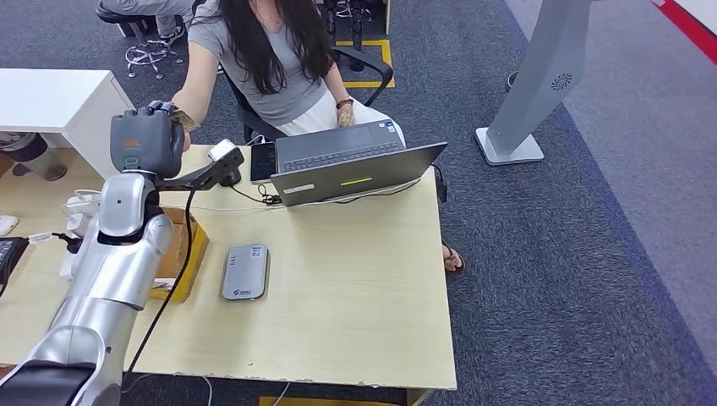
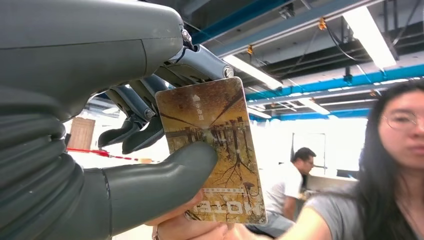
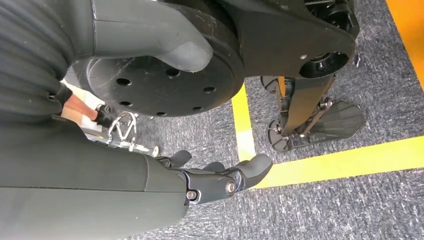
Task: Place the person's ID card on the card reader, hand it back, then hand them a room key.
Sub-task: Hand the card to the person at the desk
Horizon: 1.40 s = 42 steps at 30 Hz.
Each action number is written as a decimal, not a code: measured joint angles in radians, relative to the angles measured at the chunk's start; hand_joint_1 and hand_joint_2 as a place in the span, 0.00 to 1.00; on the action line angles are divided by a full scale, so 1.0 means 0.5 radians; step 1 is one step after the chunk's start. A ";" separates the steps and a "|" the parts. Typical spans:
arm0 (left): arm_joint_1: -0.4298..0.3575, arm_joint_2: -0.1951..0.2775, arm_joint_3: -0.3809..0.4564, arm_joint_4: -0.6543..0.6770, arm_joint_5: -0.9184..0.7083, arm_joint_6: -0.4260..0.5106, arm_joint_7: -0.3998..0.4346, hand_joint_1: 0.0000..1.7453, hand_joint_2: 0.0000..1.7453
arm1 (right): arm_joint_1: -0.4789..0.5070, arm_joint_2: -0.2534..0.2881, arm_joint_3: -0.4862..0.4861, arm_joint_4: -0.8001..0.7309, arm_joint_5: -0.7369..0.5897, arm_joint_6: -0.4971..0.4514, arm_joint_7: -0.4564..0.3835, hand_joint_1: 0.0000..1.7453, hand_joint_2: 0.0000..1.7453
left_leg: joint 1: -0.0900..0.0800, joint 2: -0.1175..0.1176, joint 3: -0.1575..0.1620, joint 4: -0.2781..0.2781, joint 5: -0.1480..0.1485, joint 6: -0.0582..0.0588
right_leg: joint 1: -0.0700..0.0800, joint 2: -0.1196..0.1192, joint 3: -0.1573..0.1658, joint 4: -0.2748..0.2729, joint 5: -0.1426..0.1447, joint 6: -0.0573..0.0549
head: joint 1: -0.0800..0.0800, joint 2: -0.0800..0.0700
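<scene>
The robot's left arm (image 1: 118, 254), at the lower left of the head view, was a chain of smooth silver shells, with a black cable running down beside it. Its left hand (image 1: 145, 139) was dark grey with a small orange marking on the back. In the wrist views a grey ribbed cover met a thick grey thumb (image 2: 165, 175), and the right hand (image 3: 220, 180) had darker fingers with small round screws at their pivots.

head high; wrist views close
</scene>
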State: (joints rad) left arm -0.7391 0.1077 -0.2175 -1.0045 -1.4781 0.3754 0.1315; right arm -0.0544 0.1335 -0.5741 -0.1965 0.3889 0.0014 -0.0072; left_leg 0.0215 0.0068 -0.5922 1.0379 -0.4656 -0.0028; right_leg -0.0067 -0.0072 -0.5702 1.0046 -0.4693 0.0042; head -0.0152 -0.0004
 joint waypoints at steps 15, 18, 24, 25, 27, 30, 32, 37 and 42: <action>-0.022 0.017 0.054 0.007 0.184 -0.036 -0.064 0.00 1.00 | -0.007 0.000 -0.013 -0.001 -0.001 -0.009 0.032 0.00 1.00 | 0.000 0.000 -0.001 0.000 0.000 0.000 | 0.000 0.000 0.000 0.000 0.000 0.000 | 0.000 0.000; 0.051 0.015 0.054 -0.101 0.244 -0.037 -0.099 0.00 1.00 | -0.006 0.000 -0.029 -0.001 -0.002 -0.024 0.035 0.00 1.00 | 0.000 0.000 0.000 0.000 0.000 0.000 | 0.000 0.000 0.000 0.000 0.000 0.000 | 0.000 0.000; 0.350 0.002 0.054 -0.497 0.354 -0.054 -0.131 0.00 1.00 | -0.003 0.000 -0.079 0.000 -0.033 -0.036 0.031 0.00 1.00 | 0.000 0.002 -0.001 0.000 -0.001 0.000 | 0.000 0.002 -0.001 0.000 -0.001 0.000 | 0.000 0.000; 0.409 0.001 0.054 -0.569 0.370 -0.054 -0.139 0.00 1.00 | -0.002 0.000 -0.090 0.000 -0.039 -0.039 0.028 0.00 1.00 | 0.000 0.002 -0.001 0.000 -0.001 0.000 | 0.000 0.002 -0.001 0.000 -0.001 0.000 | 0.000 0.000; 0.539 0.003 0.054 -0.712 0.400 -0.053 -0.167 0.00 1.00 | 0.002 0.000 -0.111 0.000 -0.057 -0.050 0.023 0.00 1.00 | 0.000 0.002 -0.001 -0.001 -0.002 0.000 | 0.000 0.002 -0.001 0.000 -0.002 0.001 | 0.000 0.000; 0.777 0.008 0.054 -0.934 0.425 -0.047 -0.216 0.00 1.00 | 0.010 0.001 -0.152 0.000 -0.092 -0.074 0.017 0.00 1.00 | 0.000 0.002 -0.001 -0.001 -0.003 -0.001 | 0.000 0.002 -0.001 0.000 -0.003 0.001 | 0.000 0.000; 0.963 0.018 0.054 -1.081 0.427 -0.040 -0.247 0.00 1.00 | 0.016 0.005 -0.182 0.000 -0.116 -0.096 0.014 0.00 1.00 | 0.000 0.004 -0.001 -0.002 -0.005 -0.002 | 0.000 0.004 -0.002 0.000 -0.004 0.001 | 0.000 0.000; 1.444 0.048 0.054 -1.386 0.396 0.040 -0.310 0.00 1.00 | 0.037 0.018 -0.250 0.000 -0.149 -0.141 0.015 0.00 1.00 | 0.000 0.005 -0.002 -0.002 -0.009 -0.001 | 0.000 0.004 -0.004 -0.001 -0.009 0.000 | 0.000 0.000; 1.637 0.070 0.054 -1.543 0.393 0.054 -0.318 0.00 1.00 | 0.040 0.027 -0.287 -0.001 -0.148 -0.142 0.015 0.00 1.00 | 0.000 0.001 -0.002 -0.002 -0.009 -0.001 | 0.000 -0.001 -0.003 -0.001 -0.010 0.001 | -0.001 0.000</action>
State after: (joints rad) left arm 0.0792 0.1427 -0.1907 -1.7758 -1.2817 0.4026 -0.0276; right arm -0.0342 0.1470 -0.7177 -0.1968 0.3147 -0.0698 0.0004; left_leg 0.0214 0.0071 -0.5932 1.0370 -0.4701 -0.0032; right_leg -0.0069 -0.0075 -0.5716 1.0043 -0.4743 0.0048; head -0.0156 -0.0004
